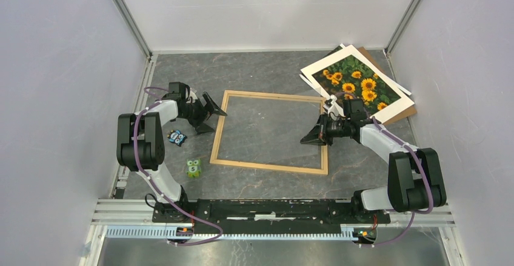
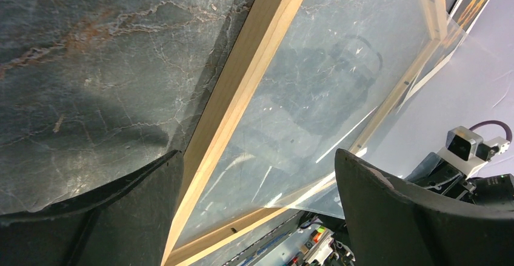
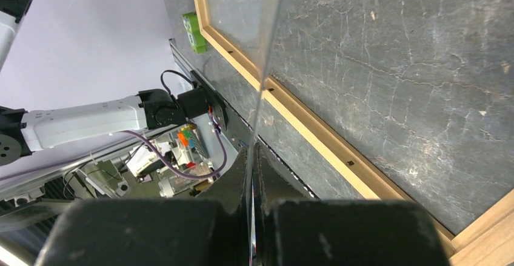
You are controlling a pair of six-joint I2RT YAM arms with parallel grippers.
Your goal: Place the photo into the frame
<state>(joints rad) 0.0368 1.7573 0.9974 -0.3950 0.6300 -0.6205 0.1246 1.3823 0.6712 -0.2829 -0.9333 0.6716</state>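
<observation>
1. Toys sit at the far left: a blue toy (image 1: 176, 137) and a green toy (image 1: 193, 168) rest on the table (image 1: 273, 66), just to the near side of your left gripper (image 1: 212, 119). If you swing that arm back low, you could knock them away.
2. Your left gripper is wide open and holds nothing. In its wrist view, the left bar of the frame (image 1: 267, 166) runs under the gap between its two fingers. You cannot tell if a finger touches the wood. If you drop down or squeeze here, you could push the frame crooked.
3. The frame lies flat on the table between your two grippers. No photo is in it yet.
4. A clear sheet (image 2: 303, 108) hangs tilted over the frame, reaching out from the tips of your right gripper (image 1: 309, 137). It looks thin and slippery. If it slides out, it could fall on the frame or bang the wood.
5. Your right gripper is squeezed tight on the edge of the clear sheet, just above the right bar of the frame. It only pinches a thin strip, so a quick turn could let the sheet swing or slip.
6. The photo (image 1: 354, 84) lies past the back of your right gripper, toward the far right corner, right beside the frame's far right corner. It is picture side up, on top of a brown board (image 1: 397, 116) and some white sheets (image 1: 405, 90). If you grab at that pile, you might pick up the board or a white sheet too, or push the pile away.
</observation>
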